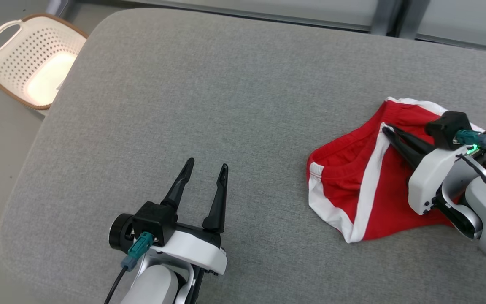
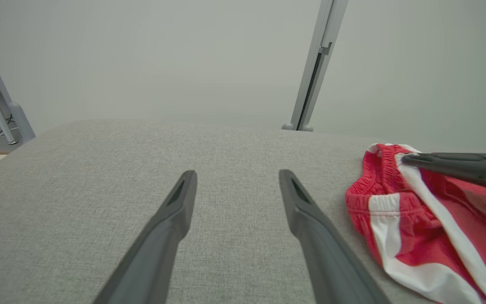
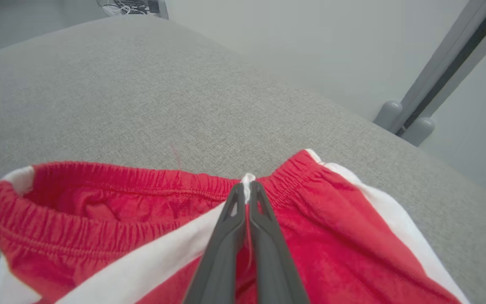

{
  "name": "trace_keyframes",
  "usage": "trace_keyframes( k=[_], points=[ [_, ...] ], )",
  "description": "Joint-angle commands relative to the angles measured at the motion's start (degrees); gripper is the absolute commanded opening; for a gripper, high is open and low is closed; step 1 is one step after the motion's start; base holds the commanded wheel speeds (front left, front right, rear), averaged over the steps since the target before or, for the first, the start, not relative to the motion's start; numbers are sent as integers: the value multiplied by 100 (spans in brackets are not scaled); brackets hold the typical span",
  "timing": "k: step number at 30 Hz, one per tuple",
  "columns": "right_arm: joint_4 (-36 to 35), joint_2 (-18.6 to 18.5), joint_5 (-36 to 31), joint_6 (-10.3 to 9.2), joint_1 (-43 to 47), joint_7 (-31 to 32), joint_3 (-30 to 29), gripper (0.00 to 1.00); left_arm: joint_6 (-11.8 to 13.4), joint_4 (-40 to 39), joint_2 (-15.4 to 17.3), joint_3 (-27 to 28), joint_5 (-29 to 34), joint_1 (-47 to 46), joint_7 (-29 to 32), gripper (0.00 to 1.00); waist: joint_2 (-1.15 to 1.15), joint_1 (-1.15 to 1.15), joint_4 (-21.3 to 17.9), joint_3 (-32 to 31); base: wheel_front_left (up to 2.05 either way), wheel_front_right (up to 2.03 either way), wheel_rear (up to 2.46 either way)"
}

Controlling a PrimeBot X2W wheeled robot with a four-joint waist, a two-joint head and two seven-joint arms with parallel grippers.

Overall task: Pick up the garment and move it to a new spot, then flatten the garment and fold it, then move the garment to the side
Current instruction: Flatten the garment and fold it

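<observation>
**A:** Nearest the lens, at the bottom of the head view, is the left gripper [image 1: 207,164]. Its fingers are spread wide with nothing between them, over the bare grey table [image 1: 226,84].

**B:** Does its own wrist view agree?

**A:** Yes. The two dark fingers stand apart there, with only grey cloth between them.

**B:** Where are the shorts?

**A:** The shorts [image 1: 352,169] are at the right of the head view, lying rumpled on the table. They are red with white stripes, and the elastic waistband gapes open toward the frame's left. In the left wrist view they sit at the lower right [image 2: 420,236].

**B:** And the right gripper?

**A:** The right gripper [image 1: 385,128] reaches in from the right edge, its tips at the waistband where a white stripe meets it. In the right wrist view [image 3: 246,188] the fingers are pressed together, with a bit of white trim poking out at the tips. So it is pinching the shorts [image 3: 99,202], though how much cloth lies between the fingers I can't make out.

**B:** Are the shorts lifted?

**A:** Most of the fabric rests on the table.

**B:** Anything else?

**A:** A cream basket [image 1: 28,46] with a brown rim sits on the floor at the upper left. A grey post [image 2: 317,63] stands beyond the table's far edge.
</observation>
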Motion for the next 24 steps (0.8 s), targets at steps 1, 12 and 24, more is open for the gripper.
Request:
trace_keyframes(
  k=[1, 12, 24],
  points=[
    [13, 16, 58, -3, 31, -110, -49, 0, -28, 7, 19, 41, 49, -82, -25, 100, 0, 0, -95, -88, 0, 0, 0],
    [-711, 171, 229, -3, 1300, -931, -1095, 0, -117, 81, 20, 605, 303, 299, -25, 100, 0, 0, -1037, -712, 0, 0, 0],
    [-2323, 659, -389, -3, 4011, -340, -2783, 0, -377, 114, 19, 1224, 599, 424, -25, 100, 0, 0, -2097, -906, 0, 0, 0]
  ],
)
